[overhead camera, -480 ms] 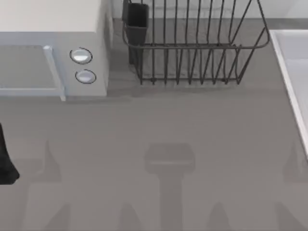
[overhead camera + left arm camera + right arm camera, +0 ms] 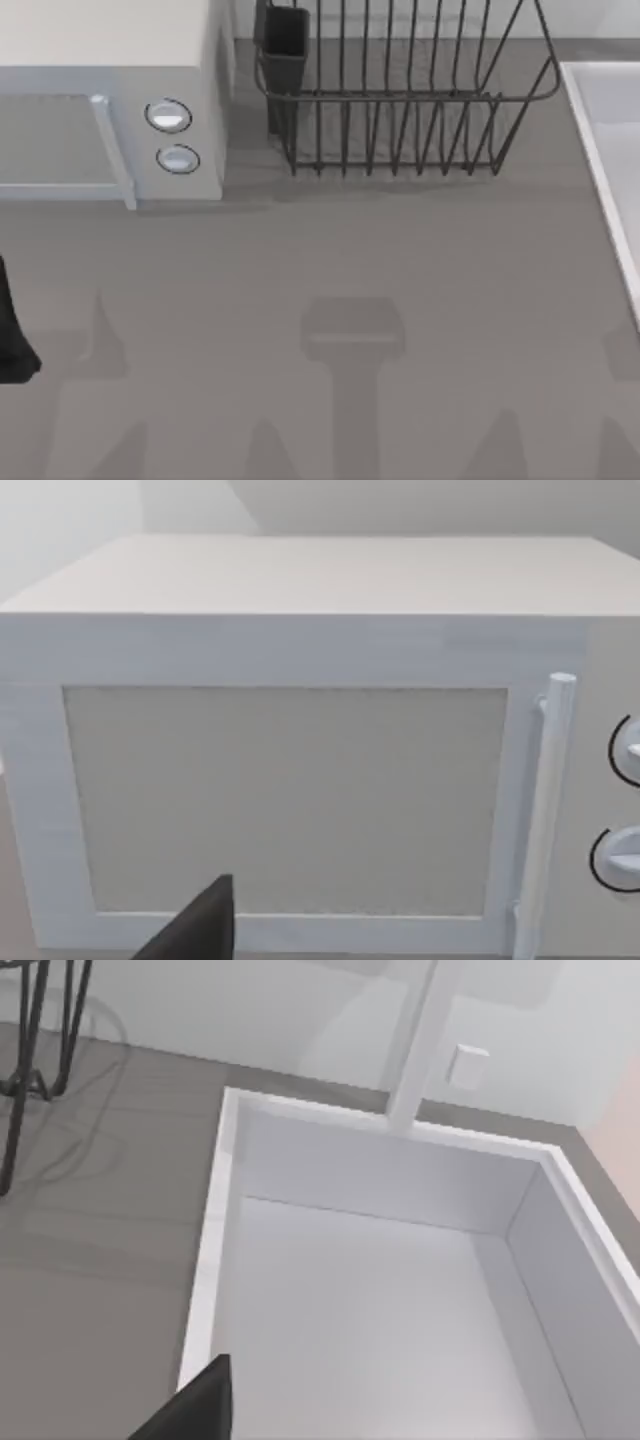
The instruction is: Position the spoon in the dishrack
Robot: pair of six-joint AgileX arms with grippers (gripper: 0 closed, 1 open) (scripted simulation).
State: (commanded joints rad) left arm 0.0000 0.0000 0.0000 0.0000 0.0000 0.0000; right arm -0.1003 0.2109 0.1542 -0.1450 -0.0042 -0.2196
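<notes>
The spoon is out of view. The dishrack [image 2: 400, 97], a dark grey wire basket with a dark cutlery cup [image 2: 285, 45] at its left corner, stands at the back middle of the table; a few of its wires [image 2: 22, 1086] show in the right wrist view. A dark piece of my left arm [image 2: 8, 340] sits at the table's left edge. A dark tip of my left gripper [image 2: 200, 930] points at the microwave door. A dark tip of my right gripper [image 2: 195, 1408] hangs over the rim of the white sink.
A white microwave [image 2: 100, 40] with two round knobs [image 2: 168, 116] stands at the back left, its door [image 2: 290, 800] closed. A white sink [image 2: 610, 120] runs along the right edge, with a faucet [image 2: 420, 1040] behind the basin [image 2: 350, 1310]. Arm shadows lie on the grey tabletop.
The shadows at the lower right of the table have shifted. The microwave, dishrack and left arm stay where they were.
</notes>
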